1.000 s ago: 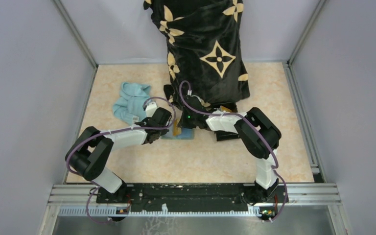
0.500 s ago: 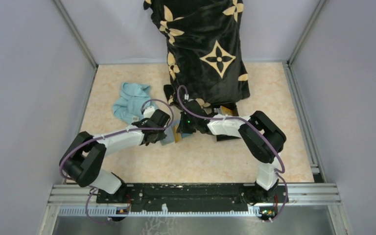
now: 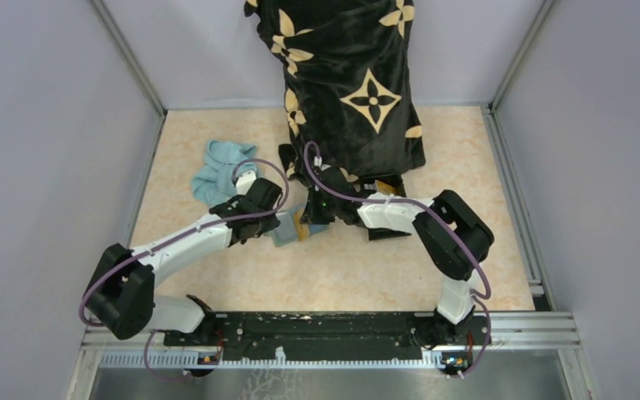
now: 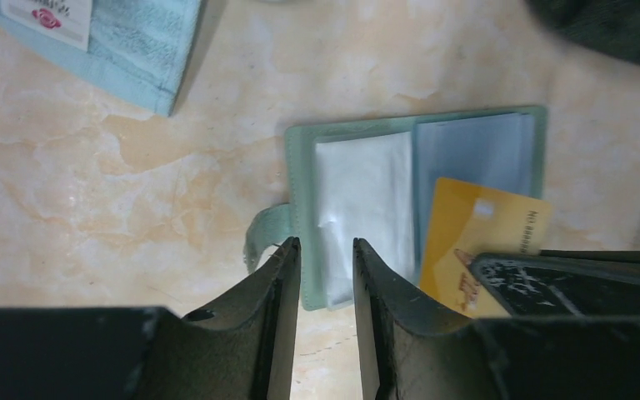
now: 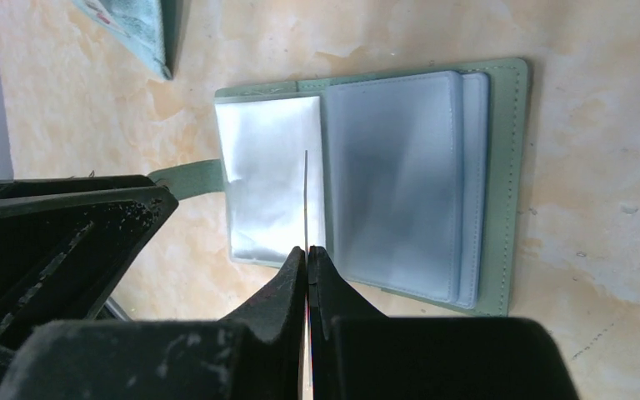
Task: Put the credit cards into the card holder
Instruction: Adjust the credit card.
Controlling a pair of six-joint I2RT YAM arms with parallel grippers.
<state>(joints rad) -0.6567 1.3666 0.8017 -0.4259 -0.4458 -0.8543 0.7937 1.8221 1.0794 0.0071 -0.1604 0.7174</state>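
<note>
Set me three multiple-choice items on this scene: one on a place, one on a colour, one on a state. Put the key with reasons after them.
1. The light blue cloth lies:
A. on the card holder
B. left of it, apart
C. inside it

2. The card in the right hand is:
A. blue
B. red
C. tan-orange

3. The card holder is:
A. lying open
B. folded shut
C. lifted in the air

Key:
1 B, the left wrist view shows bare table between them.
2 C, that view shows the card's face.
3 A, both sleeve pages face up.
</note>
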